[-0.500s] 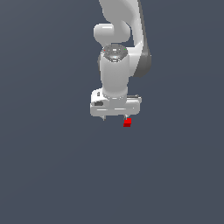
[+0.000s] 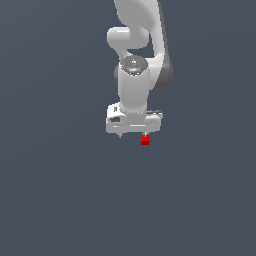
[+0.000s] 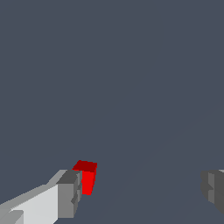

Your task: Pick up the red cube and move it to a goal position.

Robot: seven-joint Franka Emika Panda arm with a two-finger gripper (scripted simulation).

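red cube point(image 3: 87, 178) corner-on beside end effector point(image 3: 142, 188)

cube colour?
Plain bright red cube, no pattern; clearest in the wrist view, right beside one finger pad.

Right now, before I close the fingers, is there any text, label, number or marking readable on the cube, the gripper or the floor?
None: no text, number or sign shows in either view.
red cube: plain red faces, no label.
gripper: bare white and grey, open, no brand readable.
floor: uniform dark grey, unmarked.
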